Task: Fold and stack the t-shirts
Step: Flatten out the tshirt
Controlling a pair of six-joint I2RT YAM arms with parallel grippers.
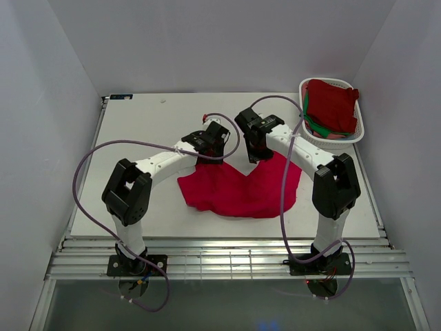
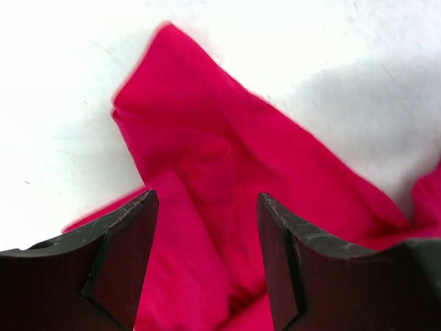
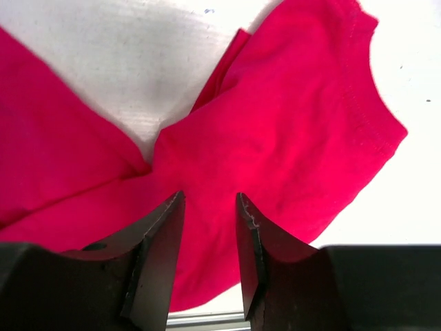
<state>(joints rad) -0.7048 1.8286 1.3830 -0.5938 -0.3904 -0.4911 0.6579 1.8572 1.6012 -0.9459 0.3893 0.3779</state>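
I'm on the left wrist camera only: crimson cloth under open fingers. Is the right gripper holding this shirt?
Observer: No. The right gripper hangs over the crimson t-shirt with its jaws apart and nothing pinched between them.
Operator: How does the shirt lie overall?
Observer: It is unfolded and rumpled on the table. Its far edge has a V-shaped notch between the left gripper and the right one.
Operator: Any more shirts waiting?
Observer: Yes. The white basket at the far right corner holds a dark red t-shirt on top of a green one.
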